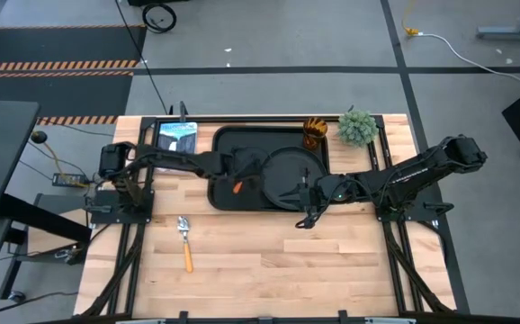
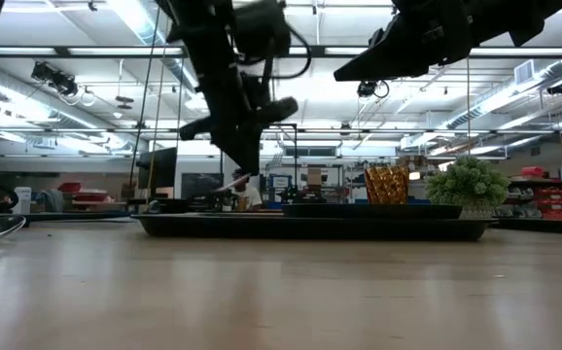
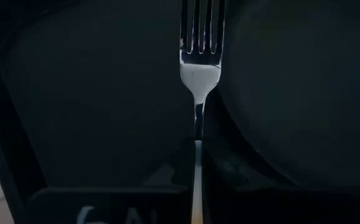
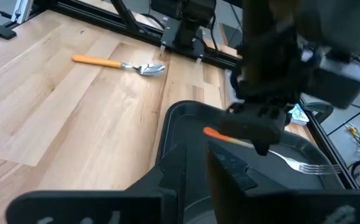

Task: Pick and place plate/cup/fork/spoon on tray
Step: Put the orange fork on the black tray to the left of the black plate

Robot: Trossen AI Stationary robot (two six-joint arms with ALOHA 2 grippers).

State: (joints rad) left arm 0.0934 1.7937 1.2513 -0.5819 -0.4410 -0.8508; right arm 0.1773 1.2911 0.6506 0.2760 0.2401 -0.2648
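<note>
The black tray (image 1: 224, 193) lies at the table's middle far side, with the round black plate (image 1: 289, 175) on its right half. My left gripper (image 1: 245, 173) hangs over the tray's left half, just left of the plate, shut on the fork (image 3: 200, 68). My right gripper (image 1: 309, 217) is slightly open and empty at the tray's near right corner. The amber cup (image 1: 315, 132) stands at the tray's far right corner; I cannot tell whether on or behind the tray. The spoon (image 1: 185, 241) lies flat on the wood, near left of the tray. My left gripper pinches the fork's handle (image 3: 197, 180) between its two fingers, close to the metal neck. The fingers come from above and lie across the fork. The orange handle end (image 4: 210, 132) sticks out toward the near edge, the tines (image 4: 314, 167) toward the far side. The fork is tilted, tines higher than the handle end, just above the tray.
A small green plant (image 1: 357, 127) stands right of the cup at the table's far right. A blue flat object (image 1: 177, 137) lies at the far left beside the tray. Bare wood (image 1: 278, 261) spreads across the table's near half.
</note>
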